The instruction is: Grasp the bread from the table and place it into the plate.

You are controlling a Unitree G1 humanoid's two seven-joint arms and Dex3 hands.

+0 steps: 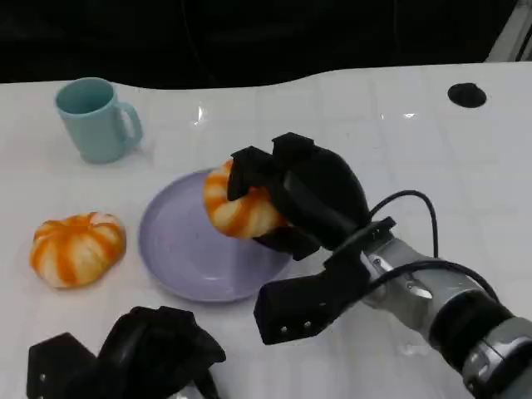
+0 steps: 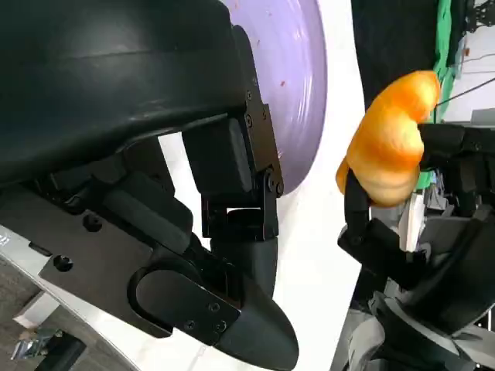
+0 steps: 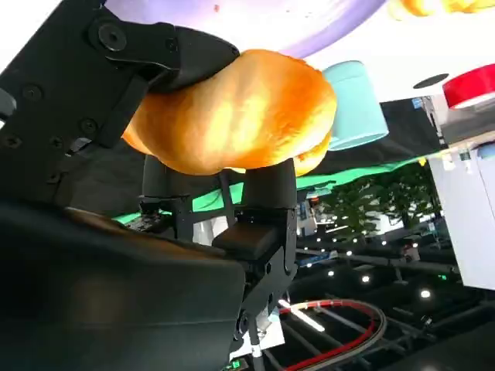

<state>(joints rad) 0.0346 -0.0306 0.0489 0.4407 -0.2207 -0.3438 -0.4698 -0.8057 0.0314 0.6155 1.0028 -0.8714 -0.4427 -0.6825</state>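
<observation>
Bread (image 1: 239, 205) clenched in right hand (image 1: 291, 195), poised above plate (image 1: 179, 249), rear right portion. Release straight down, probably. Left hand (image 1: 141, 353) low at bench edge; nearly closed, empty.

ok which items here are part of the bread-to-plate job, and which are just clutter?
Job:
- bread, held by the right hand over the plate
- purple plate

Lying about:
- second bread on the table, left of the plate
- teal mug
- black round object at the far right
- left hand, holding nothing
</observation>
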